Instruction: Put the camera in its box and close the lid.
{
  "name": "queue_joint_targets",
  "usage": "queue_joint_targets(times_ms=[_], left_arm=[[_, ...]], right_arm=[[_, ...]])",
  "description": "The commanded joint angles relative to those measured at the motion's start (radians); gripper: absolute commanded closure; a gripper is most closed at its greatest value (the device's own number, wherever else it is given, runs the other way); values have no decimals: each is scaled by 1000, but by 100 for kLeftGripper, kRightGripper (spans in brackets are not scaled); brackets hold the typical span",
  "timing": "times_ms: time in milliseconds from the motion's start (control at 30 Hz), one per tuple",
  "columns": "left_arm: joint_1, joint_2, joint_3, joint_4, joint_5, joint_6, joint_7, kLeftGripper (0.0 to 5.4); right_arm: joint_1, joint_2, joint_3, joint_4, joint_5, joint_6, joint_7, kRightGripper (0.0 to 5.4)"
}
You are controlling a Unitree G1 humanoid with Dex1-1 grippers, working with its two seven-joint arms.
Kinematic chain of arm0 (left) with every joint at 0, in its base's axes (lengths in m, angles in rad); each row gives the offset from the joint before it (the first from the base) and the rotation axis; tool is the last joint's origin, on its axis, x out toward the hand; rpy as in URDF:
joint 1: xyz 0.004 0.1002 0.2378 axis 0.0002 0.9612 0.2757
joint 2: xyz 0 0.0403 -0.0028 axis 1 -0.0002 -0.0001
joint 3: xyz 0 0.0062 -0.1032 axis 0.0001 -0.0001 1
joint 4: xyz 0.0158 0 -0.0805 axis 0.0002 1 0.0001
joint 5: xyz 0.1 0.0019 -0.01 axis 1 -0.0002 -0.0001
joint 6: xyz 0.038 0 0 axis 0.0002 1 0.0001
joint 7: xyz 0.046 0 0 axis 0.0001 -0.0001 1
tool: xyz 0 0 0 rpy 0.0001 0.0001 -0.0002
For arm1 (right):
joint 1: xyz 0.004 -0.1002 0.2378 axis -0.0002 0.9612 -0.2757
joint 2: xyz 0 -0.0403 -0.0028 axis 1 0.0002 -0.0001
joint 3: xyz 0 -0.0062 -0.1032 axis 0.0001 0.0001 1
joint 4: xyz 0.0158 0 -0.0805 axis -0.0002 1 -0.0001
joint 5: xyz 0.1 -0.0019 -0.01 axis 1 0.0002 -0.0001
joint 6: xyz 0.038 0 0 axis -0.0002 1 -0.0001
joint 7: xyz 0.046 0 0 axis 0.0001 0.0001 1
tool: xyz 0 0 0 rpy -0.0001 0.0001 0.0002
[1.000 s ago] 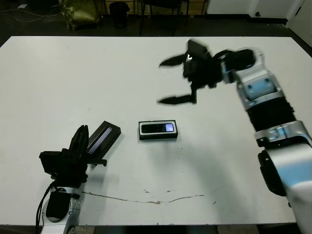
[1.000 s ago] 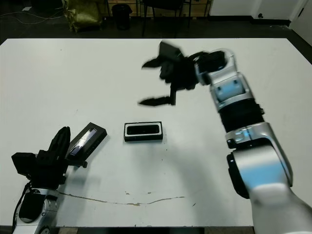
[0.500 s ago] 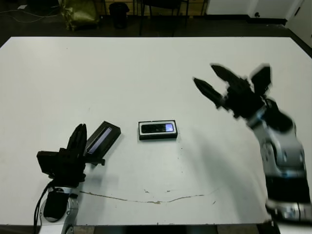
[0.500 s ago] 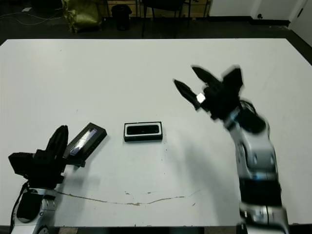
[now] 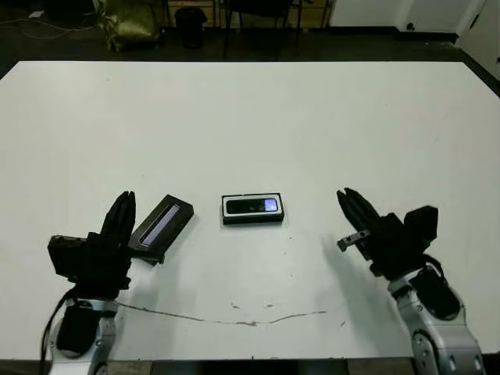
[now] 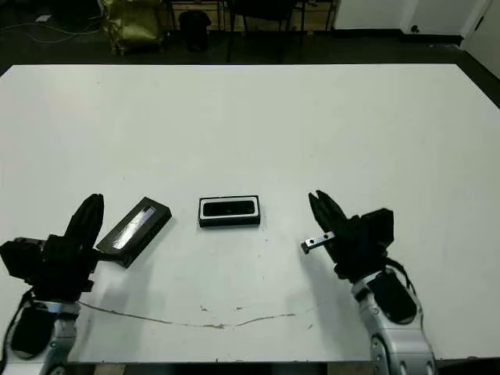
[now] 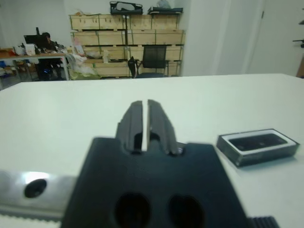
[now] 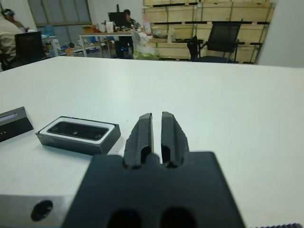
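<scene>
White table [image 5: 250, 117] filled the view, and near its middle sat the box [image 5: 252, 209], a shallow black tray with a white lining. The camera [image 5: 251, 206] lay flat inside it, a slim black bar running lengthwise along the tray. At about nine o'clock from the box, a short way off and not touching it, the lid [image 5: 162, 227] lay flat on the table, turned at an angle, its glossy grey strip facing up.

The left gripper [image 5: 119, 221] sat low near the front edge, at about eight o'clock from the box and just beside the lid's near end; its two black fingers [image 7: 135, 121] were pressed together with only a slit between them, holding nothing. The right gripper [image 5: 353, 212] rested at about four o'clock from the box, well apart from it, its fingers [image 8: 141, 133] likewise narrowed to a thin gap and empty.
</scene>
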State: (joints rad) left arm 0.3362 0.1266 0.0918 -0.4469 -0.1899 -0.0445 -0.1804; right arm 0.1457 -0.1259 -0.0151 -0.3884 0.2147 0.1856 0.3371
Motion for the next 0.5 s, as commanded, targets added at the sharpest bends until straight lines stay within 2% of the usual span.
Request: queue_joint_targets(times_ms=[33, 100, 200, 233, 367, 500], left_arm=[[55, 68, 37, -163, -64, 194, -8, 540], [77, 99, 61, -267, -104, 312, 2, 540], [105, 167, 122, -384, -231, 460, -35, 503], [114, 194, 137, -395, -252, 470, -65, 481], [147, 303, 158, -394, -246, 438, -199, 388], [163, 326, 160, -402, -265, 454, -234, 291]], right_arm=[[24, -3, 14, -5, -23, 19, -33, 538], [24, -3, 17, 3, -16, 8, -32, 538], [21, -5, 18, 15, 1, 0, -20, 540], [20, -6, 19, 18, 2, -4, -17, 540], [15, -10, 23, 46, -1, -48, -2, 540], [13, -10, 27, 69, -1, -79, 5, 540]])
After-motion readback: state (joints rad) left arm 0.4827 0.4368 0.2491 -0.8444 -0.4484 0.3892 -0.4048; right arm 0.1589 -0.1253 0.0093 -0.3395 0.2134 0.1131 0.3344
